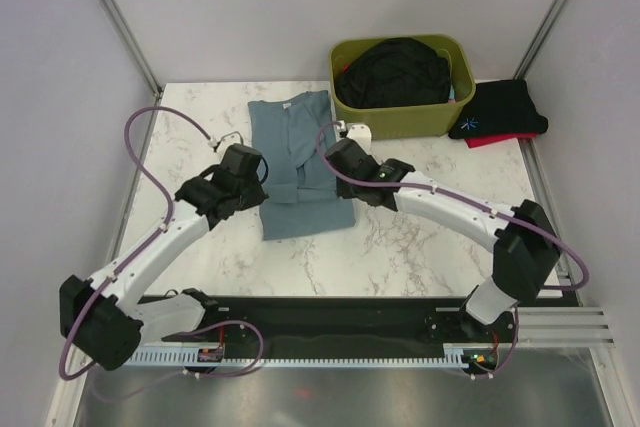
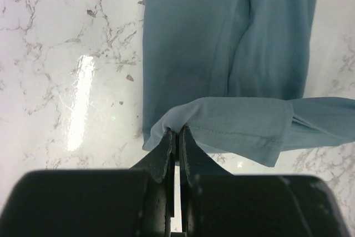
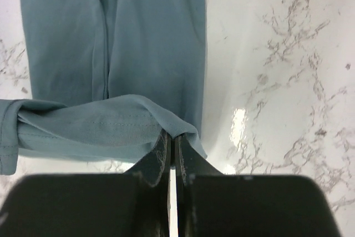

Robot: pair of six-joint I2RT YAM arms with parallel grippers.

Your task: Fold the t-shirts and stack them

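A dusty teal-blue t-shirt [image 1: 296, 157] lies folded into a long strip on the marble table, collar at the far end. My left gripper [image 2: 177, 130] is shut on its near left hem corner, lifted off the table [image 2: 72, 70]. My right gripper [image 3: 171, 136] is shut on the near right hem corner of the teal shirt [image 3: 111, 37], also raised. In the top view the left gripper [image 1: 262, 179] and right gripper [image 1: 330, 162] flank the strip. Black t-shirts [image 1: 395, 72] fill the bin. Another black t-shirt with small blue print [image 1: 500, 112] lies on a red t-shirt [image 1: 495, 139] at far right.
An olive-green plastic bin [image 1: 400, 119] stands at the back of the table, right of the teal shirt's collar. Grey walls and metal posts close in the sides. Purple cables loop off both arms. A black rail [image 1: 330, 322] runs along the near edge.
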